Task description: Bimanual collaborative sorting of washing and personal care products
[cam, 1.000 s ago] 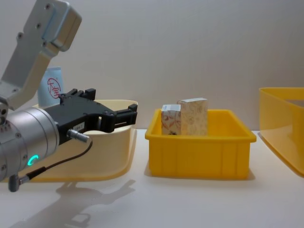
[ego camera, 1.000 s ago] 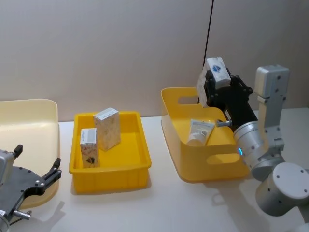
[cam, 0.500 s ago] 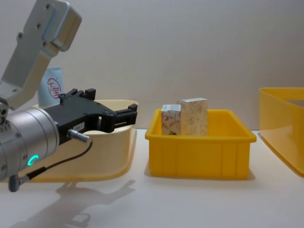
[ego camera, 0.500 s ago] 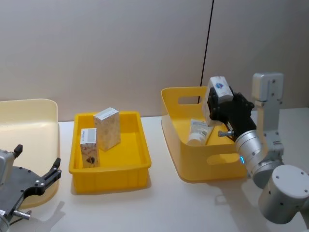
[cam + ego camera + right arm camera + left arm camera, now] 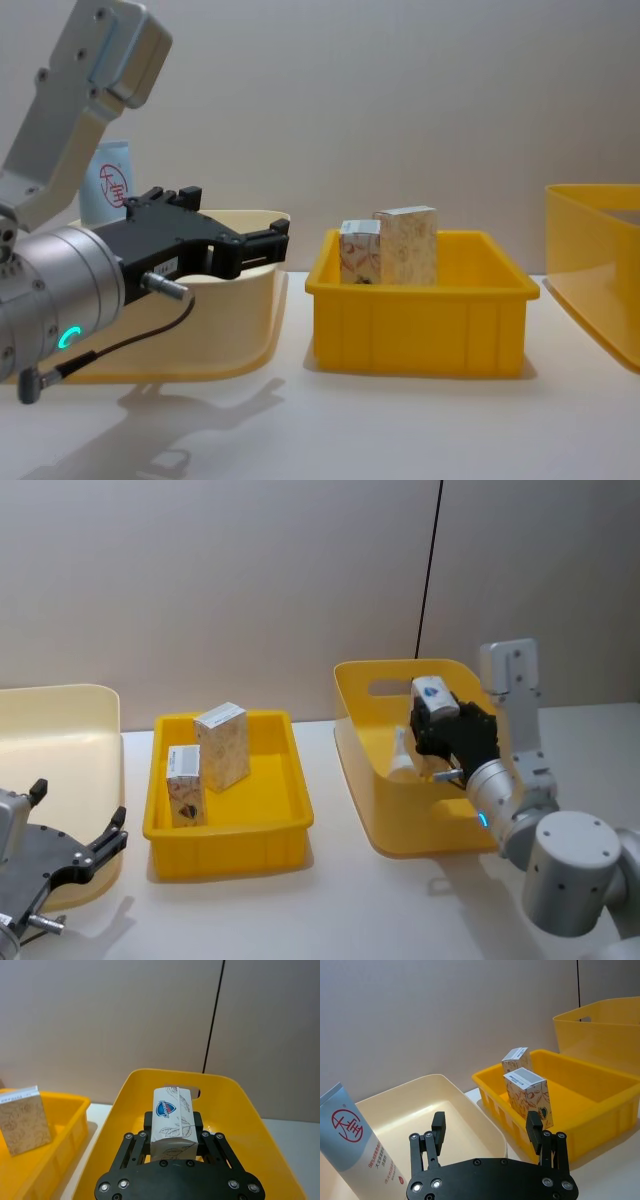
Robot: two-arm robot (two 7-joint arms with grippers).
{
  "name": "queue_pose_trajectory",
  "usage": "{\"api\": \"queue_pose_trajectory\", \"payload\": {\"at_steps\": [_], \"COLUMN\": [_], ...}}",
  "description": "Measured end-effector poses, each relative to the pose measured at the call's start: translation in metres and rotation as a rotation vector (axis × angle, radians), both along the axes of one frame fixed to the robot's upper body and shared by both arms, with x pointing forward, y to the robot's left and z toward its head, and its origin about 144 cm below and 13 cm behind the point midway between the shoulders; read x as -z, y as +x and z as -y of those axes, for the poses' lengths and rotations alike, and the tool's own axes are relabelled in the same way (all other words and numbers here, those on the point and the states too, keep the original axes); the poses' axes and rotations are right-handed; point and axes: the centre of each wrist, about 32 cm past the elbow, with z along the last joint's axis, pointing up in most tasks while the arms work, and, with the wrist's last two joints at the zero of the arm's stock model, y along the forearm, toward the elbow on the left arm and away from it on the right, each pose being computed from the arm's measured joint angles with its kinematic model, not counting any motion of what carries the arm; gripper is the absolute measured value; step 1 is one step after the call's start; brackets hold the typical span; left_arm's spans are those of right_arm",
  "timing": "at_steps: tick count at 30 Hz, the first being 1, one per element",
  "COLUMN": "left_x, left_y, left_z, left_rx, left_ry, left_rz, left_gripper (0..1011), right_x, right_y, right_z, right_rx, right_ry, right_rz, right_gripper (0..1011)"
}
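Right gripper at 3 o'clock in head view, inside deep yellow handled bin, fingers pinching a white carton with blue shield logo and leaf sketches. Carton held upright between both pads, above bin floor. Just beside it at 9 o'clock, a white tube leaning against bin's inner wall, mostly hidden by the gripper.

Left gripper at 7 o'clock in head view, fingers spread wide, nothing between them, hovering over near rim of cream bin. Pale-blue squeeze tube with red circular logo standing tilted in cream bin.

Shallow yellow tray at centre, between the 2 bins. 2 cartons with reddish swirls upright inside, at 9 o'clock side of tray: taller one behind, shorter one in front, touching or nearly so.
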Motion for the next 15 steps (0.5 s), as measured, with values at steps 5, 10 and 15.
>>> {"api": "queue_pose_trajectory", "payload": {"at_steps": [5,10,15], "left_x": [0.000,0.000,0.000], "left_y": [0.000,0.000,0.000], "left_z": [0.000,0.000,0.000], "left_rx": [0.000,0.000,0.000], "left_ry": [0.000,0.000,0.000], "left_rz": [0.000,0.000,0.000], "left_gripper": [1003,1003,1003], "right_x": [0.002,0.005,0.008], "right_y": [0.007,0.012,0.016], "right_z": [-0.004,-0.007,-0.010], "right_rx": [-0.015,-0.028,-0.038], "right_ry": [-0.026,-0.047,-0.060], "right_rz": [-0.047,-0.086,-0.111], "right_gripper": [410,410,409]}}
